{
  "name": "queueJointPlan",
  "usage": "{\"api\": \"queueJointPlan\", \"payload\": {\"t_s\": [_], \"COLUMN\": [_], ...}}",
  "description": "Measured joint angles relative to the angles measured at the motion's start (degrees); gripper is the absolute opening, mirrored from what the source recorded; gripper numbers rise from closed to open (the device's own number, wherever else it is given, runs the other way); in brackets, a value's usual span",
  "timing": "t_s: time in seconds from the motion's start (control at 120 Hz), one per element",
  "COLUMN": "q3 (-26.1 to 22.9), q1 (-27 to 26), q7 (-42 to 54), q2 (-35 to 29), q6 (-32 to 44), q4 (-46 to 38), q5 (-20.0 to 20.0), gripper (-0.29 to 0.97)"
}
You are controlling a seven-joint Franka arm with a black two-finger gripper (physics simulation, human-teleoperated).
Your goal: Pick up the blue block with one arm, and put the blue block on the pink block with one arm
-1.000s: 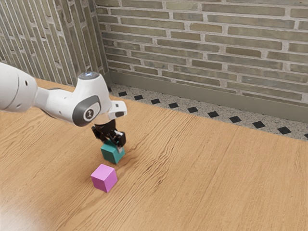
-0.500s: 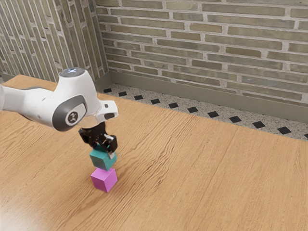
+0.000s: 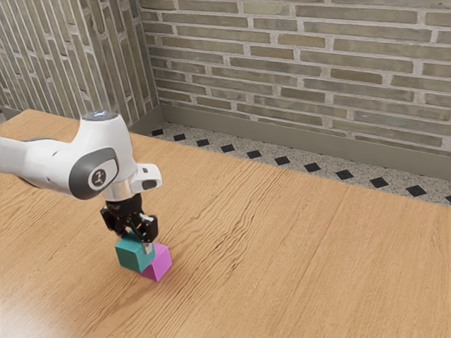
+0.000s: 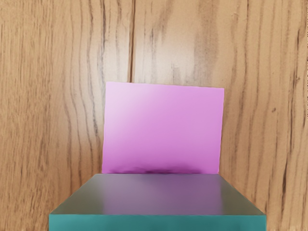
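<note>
**Gripper** (image 3: 136,241): black, two-finger, matte. The fingers are set narrow and clamp the blue block from two sides at its upper part.

**Blue block** (image 3: 132,257): a cube with flat faces and sharp edges, smooth, teal-green in tone, unmarked. It hangs in the fingers, low over the table. In the exterior view it overlaps the pink block's near left side and sits slightly higher. In the wrist view it lies just under the hand (image 4: 159,204); its top face has a dull sheen with a purple tint.

**Pink block** (image 3: 163,263): a cube of like shape, smooth, magenta-pink, unmarked, resting on the table. The wrist view shows its top face (image 4: 163,127) bare, just beyond the blue block's edge, with a dark smudge along that edge. Whether the two blocks touch cannot be told.

**Arm** (image 3: 53,163): glossy white rounded shells. A grey round cap (image 3: 97,176) on the joint bears a small white mark, too small to read.

**Table** (image 3: 296,239): light wood with wavy grain and plank seams, bearing no writing.

**Floor strip** (image 3: 320,160): speckled beige with a row of black diamond tiles, lying beyond the table's far edge.

**Walls** (image 3: 303,63): grey-brown brick with pale mortar. The bricks are laid flat on the back wall and upright on the wall at the exterior view's left.
</note>
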Motion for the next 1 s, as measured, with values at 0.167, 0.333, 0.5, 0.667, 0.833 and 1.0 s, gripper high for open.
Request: {"api": "queueJointPlan", "payload": {"t_s": [0.167,0.333,0.5,0.667,0.833,1.0], "q3": [-0.30,-0.57,-0.58,-0.42,-0.31,-0.10], "q1": [-0.09,-0.13,-0.12,-0.14,-0.07,-0.18], "q7": [1.47,2.66,3.81,4.86,5.27,4.91], "q2": [-0.13,-0.13,0.35,2.97,3.63,4.98], "q6": [-1.23,-1.85,-2.09,-2.05,-1.82,-0.92], "q4": [-0.04,0.03,1.33,3.77,4.56,5.74], "q5": [-0.23,-0.58,-0.63,-0.64,-0.60,-0.27], "gripper": [0.36,0.36,0.37,0.37,0.37,0.36]}}
